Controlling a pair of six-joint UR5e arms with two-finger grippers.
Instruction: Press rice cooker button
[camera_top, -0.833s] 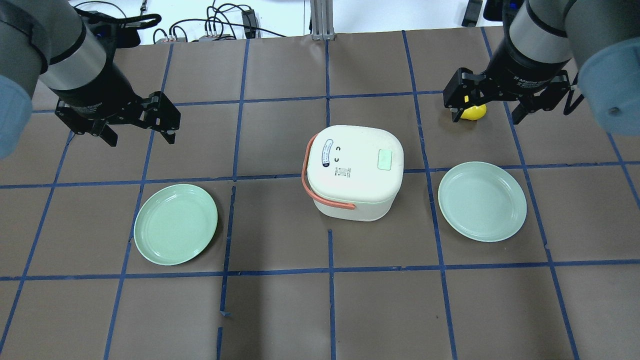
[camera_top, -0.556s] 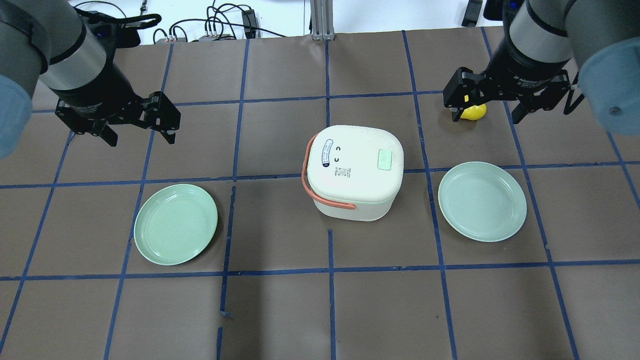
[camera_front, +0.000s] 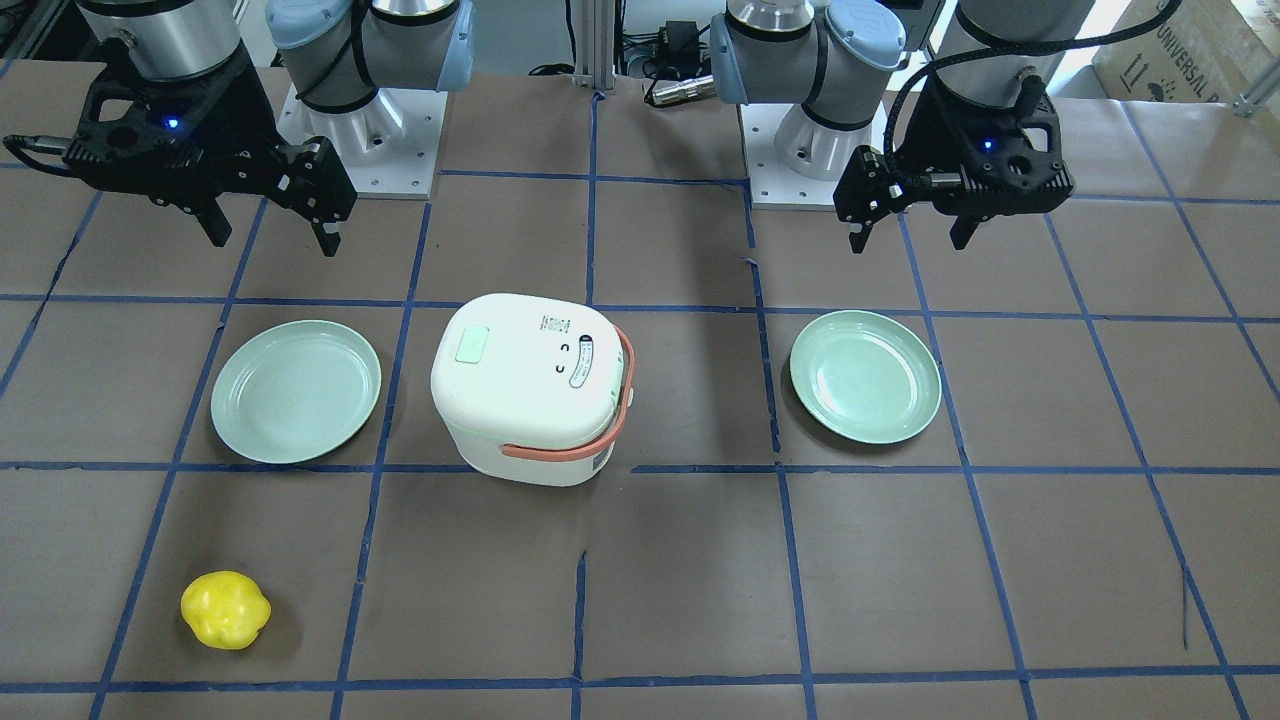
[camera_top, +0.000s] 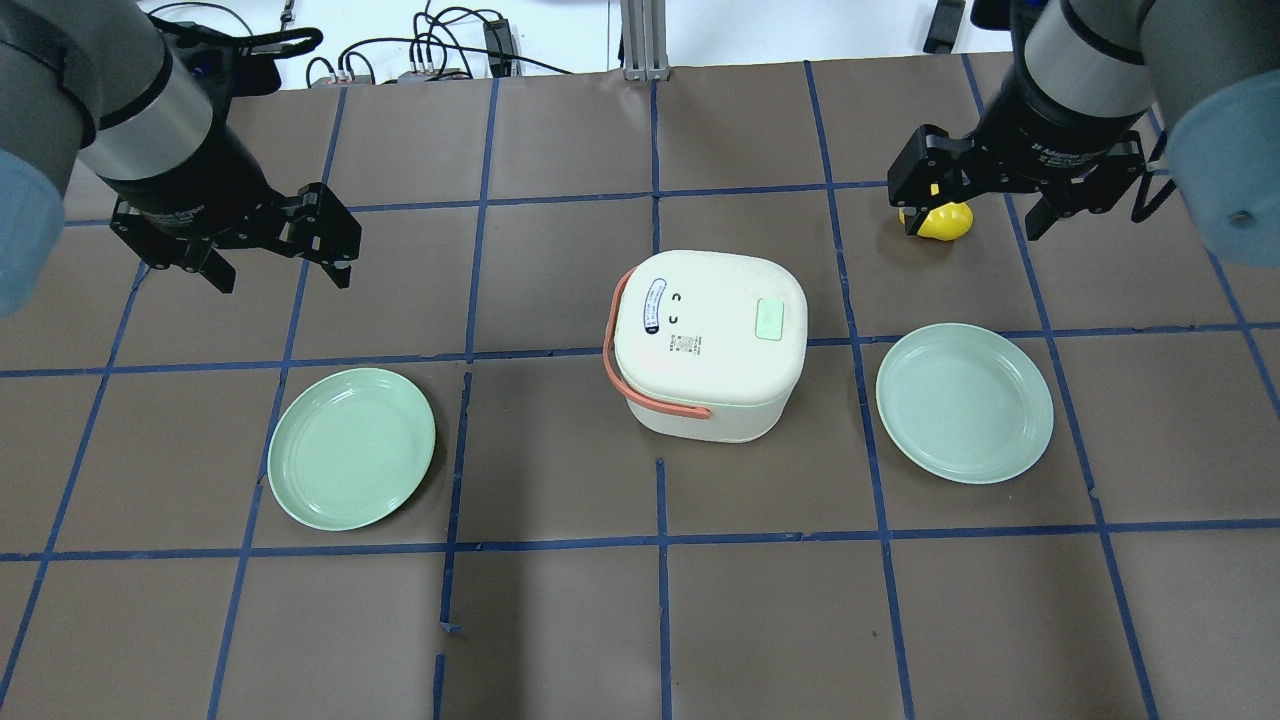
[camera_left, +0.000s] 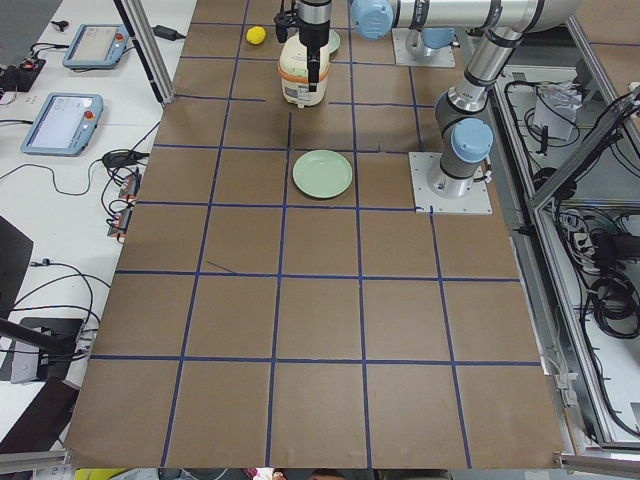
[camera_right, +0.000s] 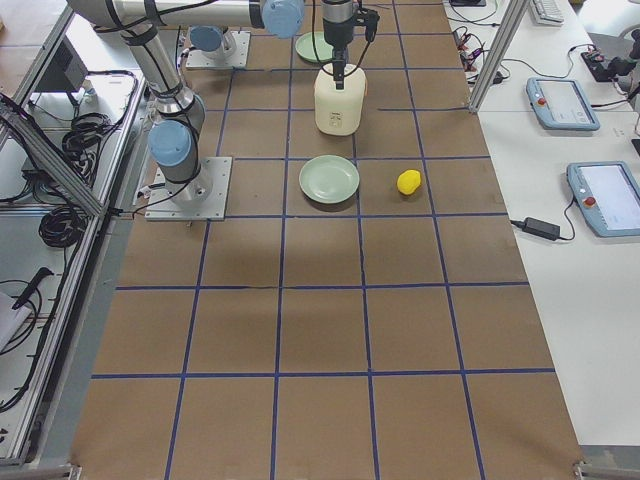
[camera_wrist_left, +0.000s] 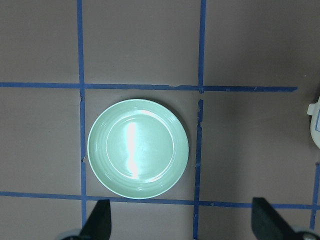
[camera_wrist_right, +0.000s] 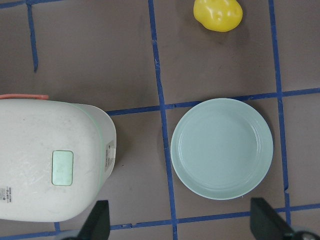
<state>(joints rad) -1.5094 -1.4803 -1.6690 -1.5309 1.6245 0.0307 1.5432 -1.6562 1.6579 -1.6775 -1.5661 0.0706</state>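
The left claw (camera_top: 283, 262) hangs above the surface (camera_top: 560, 620) with its fingers spread wide and nothing between them. Its wrist view looks straight down on a pale green plate (camera_wrist_left: 138, 148). The right claw (camera_front: 272, 235) is likewise wide open and empty, raised above the surface. Its wrist view takes in a second green plate (camera_wrist_right: 222, 148), a yellow fruit-like object (camera_wrist_right: 218, 13) and part of the rice cooker (camera_top: 710, 345). The cooker stands mid-surface between the two plates, touching neither claw, lid shut. Its orange handle (camera_top: 640, 395) is folded down. The pale green button (camera_top: 771, 320) sits on the lid, on the right arm's side.
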